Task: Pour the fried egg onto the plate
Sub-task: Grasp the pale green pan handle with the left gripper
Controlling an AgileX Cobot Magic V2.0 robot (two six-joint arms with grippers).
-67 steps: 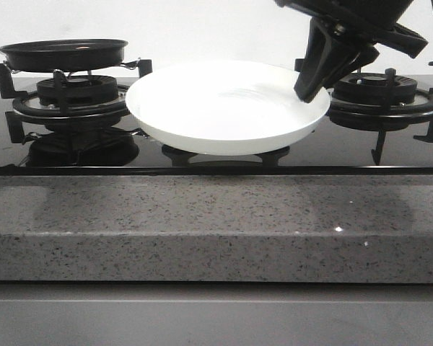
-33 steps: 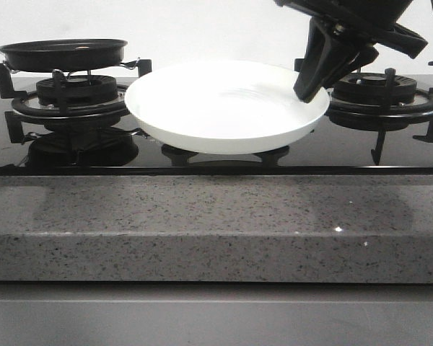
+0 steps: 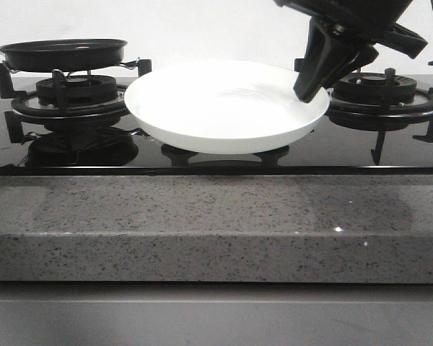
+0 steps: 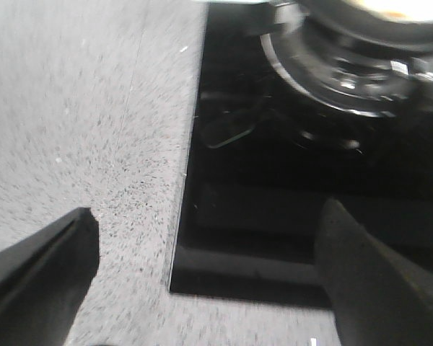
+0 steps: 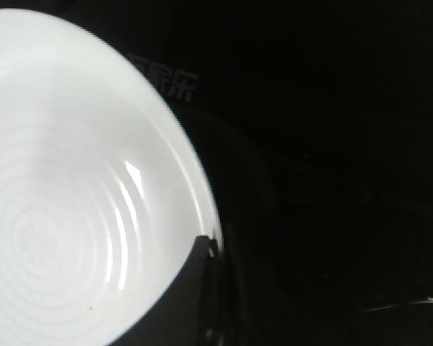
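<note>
The white plate (image 3: 224,108) hangs a little above the black cooktop, between the two burners. My right gripper (image 3: 307,90) is shut on its right rim. In the right wrist view the plate (image 5: 58,216) is bare, with one finger (image 5: 195,295) lying over its rim. The black frying pan (image 3: 61,54) sits on the left burner; its rim hides the fried egg in the front view. In the left wrist view a pale yellowish strip (image 4: 390,9) shows in the pan (image 4: 332,21), too cropped to tell what it is. My left gripper (image 4: 209,216) is open and empty over the cooktop's corner.
A speckled granite counter (image 3: 216,223) runs along the front of the glass cooktop (image 3: 390,155). The right burner (image 3: 382,94) with its black grate stands just behind my right gripper. The left burner's grate (image 4: 346,72) lies under the pan.
The plate has edged very slightly to the left in my right gripper. My left gripper has moved sideways, turned and opened wider.
</note>
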